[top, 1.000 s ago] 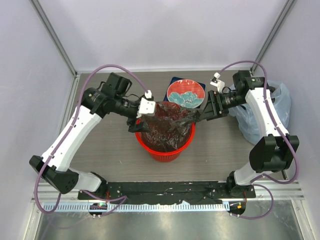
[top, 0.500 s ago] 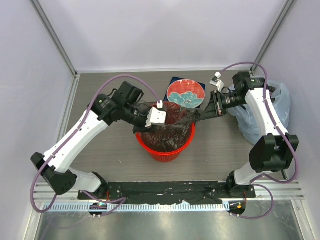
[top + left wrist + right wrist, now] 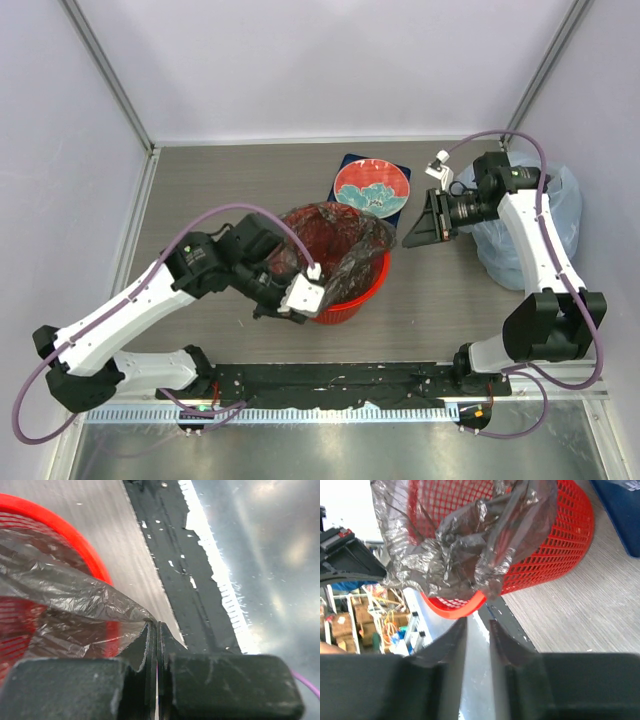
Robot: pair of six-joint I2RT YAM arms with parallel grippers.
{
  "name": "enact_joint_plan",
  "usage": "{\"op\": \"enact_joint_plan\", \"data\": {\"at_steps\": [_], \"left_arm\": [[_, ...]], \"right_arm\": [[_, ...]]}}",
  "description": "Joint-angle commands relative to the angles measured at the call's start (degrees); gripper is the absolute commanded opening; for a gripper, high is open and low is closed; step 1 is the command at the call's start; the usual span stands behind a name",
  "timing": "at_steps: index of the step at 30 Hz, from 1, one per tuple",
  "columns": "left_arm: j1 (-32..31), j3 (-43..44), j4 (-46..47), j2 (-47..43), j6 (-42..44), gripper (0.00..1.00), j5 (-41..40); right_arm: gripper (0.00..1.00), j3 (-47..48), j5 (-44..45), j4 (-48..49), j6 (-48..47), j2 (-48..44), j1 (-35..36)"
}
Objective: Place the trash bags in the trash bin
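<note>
The dark translucent trash bag (image 3: 340, 235) lies crumpled in and over the mouth of the red mesh trash bin (image 3: 365, 290) at mid-table. My left gripper (image 3: 272, 312) is at the bin's near-left side. In the left wrist view it (image 3: 154, 624) is shut on a stretched edge of the bag (image 3: 65, 595), just outside the red rim (image 3: 75, 535). My right gripper (image 3: 408, 240) hangs to the right of the bin, apart from the bag. In the right wrist view it (image 3: 477, 622) is part open and holds nothing, with the bag (image 3: 470, 545) and the bin (image 3: 555, 545) ahead of it.
A round red-and-blue plate (image 3: 371, 187) on a dark blue square lies just behind the bin. A pale blue plastic bag (image 3: 530, 230) sits at the right wall under the right arm. The black base rail (image 3: 340, 378) runs along the near edge.
My left gripper shut on the bag's edge and swung from the bin's far-left to its near-left side, drawing the plastic across the rim. My right gripper let go and backed off to the right.
</note>
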Motion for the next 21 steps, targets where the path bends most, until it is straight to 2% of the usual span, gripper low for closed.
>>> {"op": "enact_joint_plan", "data": {"at_steps": [1,2,3,5,7,13,18,21], "left_arm": [[-4.48,-3.77,4.7,-2.49,-5.34,0.0,-2.8],[-4.75,-4.04,5.14,-2.58,-5.35,0.0,-3.42],[-5.01,-4.13,5.32,-2.14,-5.43,0.0,-4.21],[-5.19,-4.05,5.23,-1.96,-5.35,0.0,-4.74],[-5.28,-4.31,4.88,-1.96,-5.0,0.0,-4.92],[-6.68,-5.8,5.58,-2.67,-4.29,0.0,-6.23],[-7.3,-5.45,6.11,-2.32,-4.29,0.0,-6.94],[-7.39,-5.28,6.64,-1.79,-4.21,0.0,-7.55]], "right_arm": [[0.52,-2.19,-2.86,-8.77,-1.65,-0.38,-0.28],[0.77,-1.58,-3.65,-8.77,-1.47,-0.65,-0.28],[0.87,-1.05,-3.83,-8.68,-1.21,-1.08,-0.28],[0.9,0.17,-4.18,-8.77,-0.33,-1.09,-0.28],[0.91,0.36,-5.41,-8.68,0.98,-1.09,-0.28],[0.92,-3.86,-7.17,0.71,9.06,-0.48,-0.28],[0.81,-4.12,-6.82,8.53,14.51,0.41,-0.19],[0.7,-6.49,-7.08,15.74,21.1,-0.65,0.07]]}}
